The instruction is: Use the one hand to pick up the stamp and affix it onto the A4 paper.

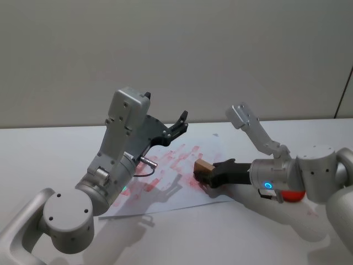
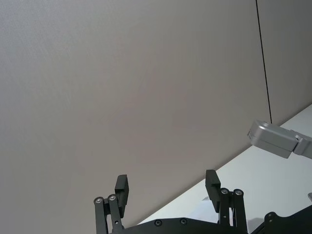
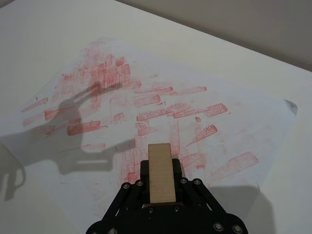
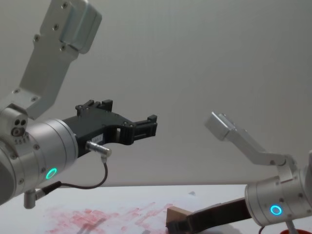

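The stamp (image 1: 203,166), a small light tan wooden block, is held in my right gripper (image 1: 205,175), which is shut on it and reaches in from the right just above the A4 paper (image 1: 165,190). In the right wrist view the stamp (image 3: 161,172) sits between the black fingers over the A4 paper (image 3: 87,73), a white sheet covered with smeared red stamp marks. The stamp (image 4: 177,214) also shows low in the chest view. My left gripper (image 1: 180,123) is raised above the sheet's far side and stands open, with its fingers (image 2: 122,189) apart and nothing between them.
The white tabletop (image 1: 49,149) surrounds the sheet. An orange-red object (image 1: 292,195) lies partly hidden behind my right arm. A grey wall (image 1: 176,55) rises behind the table. My left arm's shadow falls across the sheet.
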